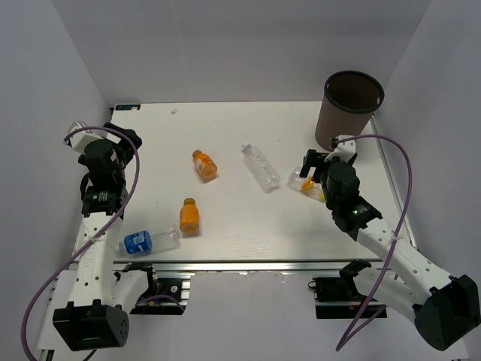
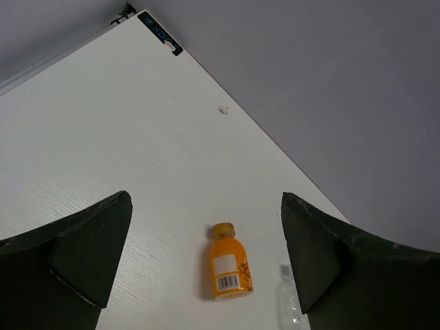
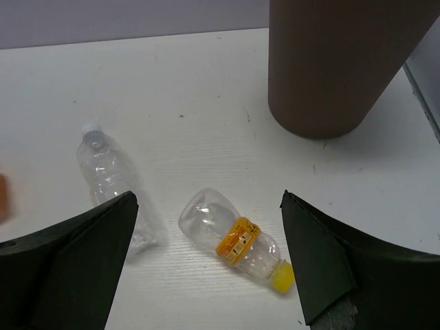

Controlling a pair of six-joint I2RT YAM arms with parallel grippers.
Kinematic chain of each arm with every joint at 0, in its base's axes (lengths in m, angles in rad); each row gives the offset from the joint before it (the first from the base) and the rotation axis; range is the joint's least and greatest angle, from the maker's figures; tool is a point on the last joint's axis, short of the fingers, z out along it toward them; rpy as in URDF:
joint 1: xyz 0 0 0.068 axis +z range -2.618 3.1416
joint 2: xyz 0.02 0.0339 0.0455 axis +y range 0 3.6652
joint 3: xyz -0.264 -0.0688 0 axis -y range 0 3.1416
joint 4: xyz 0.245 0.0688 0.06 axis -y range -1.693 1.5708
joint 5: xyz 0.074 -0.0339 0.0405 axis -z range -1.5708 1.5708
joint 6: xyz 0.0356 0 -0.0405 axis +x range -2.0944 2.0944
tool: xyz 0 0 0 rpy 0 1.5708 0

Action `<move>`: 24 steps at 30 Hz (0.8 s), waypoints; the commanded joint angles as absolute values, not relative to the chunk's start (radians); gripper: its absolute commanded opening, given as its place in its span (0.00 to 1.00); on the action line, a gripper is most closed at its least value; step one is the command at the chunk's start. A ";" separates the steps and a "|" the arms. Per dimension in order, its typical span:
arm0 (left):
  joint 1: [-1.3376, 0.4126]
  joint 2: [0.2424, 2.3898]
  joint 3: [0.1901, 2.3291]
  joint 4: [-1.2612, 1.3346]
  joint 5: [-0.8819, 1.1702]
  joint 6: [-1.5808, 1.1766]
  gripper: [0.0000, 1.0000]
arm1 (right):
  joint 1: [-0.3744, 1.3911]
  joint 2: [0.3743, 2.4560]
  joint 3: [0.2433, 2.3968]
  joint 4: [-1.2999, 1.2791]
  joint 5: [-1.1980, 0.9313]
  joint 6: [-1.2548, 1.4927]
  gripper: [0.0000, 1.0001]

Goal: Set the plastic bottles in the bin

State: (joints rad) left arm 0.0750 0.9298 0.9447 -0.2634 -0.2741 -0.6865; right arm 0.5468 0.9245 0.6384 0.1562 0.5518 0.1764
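On the far right corner of the white table (image 1: 248, 131) we logged the bin (image 1: 352, 109), upright, brown wall, dark rim and inside, nothing showing in it from above. Both arms came next. The left arm (image 1: 101, 188) ran up the left edge, and the left gripper (image 2: 206, 227) had its fingers wide apart, holding nothing. The right arm (image 1: 376, 233) reached in from the near right. The right gripper (image 3: 208, 206) also had its fingers spread wide, empty, hanging just near of the bin.

We counted five bottles, all lying on their sides on the table and none in the bin.
- The plain clear bottle (image 1: 261, 167) lay mid-table, its cap toward the far left.
- The blue-label bottle (image 1: 149, 241) lay at the near left, beside the left arm.
- The far orange bottle (image 1: 204, 165) lay left of the clear one. It showed in the left wrist view between the open fingers but well ahead of them.
- The near orange bottle (image 1: 189, 216) lay between the far orange one and the blue-label one.
- The small clear bottle (image 3: 237, 240), with an orange band and a yellow-orange cap, lay well below the right gripper's spread fingers. We saw neither finger touching it.

Smallest was a white speck (image 2: 223, 109) near the far edge.
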 commanded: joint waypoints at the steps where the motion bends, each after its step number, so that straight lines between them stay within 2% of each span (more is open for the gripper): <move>1: 0.075 0.922 0.946 -0.279 -0.259 -0.695 0.98 | 0.538 0.914 0.647 0.227 0.540 0.177 0.89; 6: 0.077 0.951 0.925 -0.236 -0.252 -0.692 0.98 | 0.532 1.003 0.698 0.123 0.427 0.088 0.89; 10: 0.077 0.989 0.861 -0.155 -0.198 -0.647 0.98 | 0.448 1.107 0.764 -0.032 0.058 -0.012 0.89; 12: 0.077 1.024 0.854 -0.141 -0.173 -0.635 0.98 | 0.434 1.156 0.779 -0.098 0.013 -0.102 0.89; 15: 0.077 1.060 0.838 -0.109 -0.158 -0.614 0.98 | 0.420 1.204 0.782 -0.132 -0.031 -0.156 0.89; 21: 0.075 1.097 0.828 -0.103 -0.166 -0.578 0.98 | 0.380 1.282 0.765 -0.123 0.060 -0.236 0.89; 24: 0.075 1.108 0.824 -0.098 -0.170 -0.574 0.98 | 0.367 1.353 0.770 -0.097 0.040 -0.270 0.89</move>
State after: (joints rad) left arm 0.0750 1.1107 0.8383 -0.1303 -0.1749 -0.5980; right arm 0.3794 1.3071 0.7387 -0.1204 0.0479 -0.2028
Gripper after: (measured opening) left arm 0.982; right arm 0.895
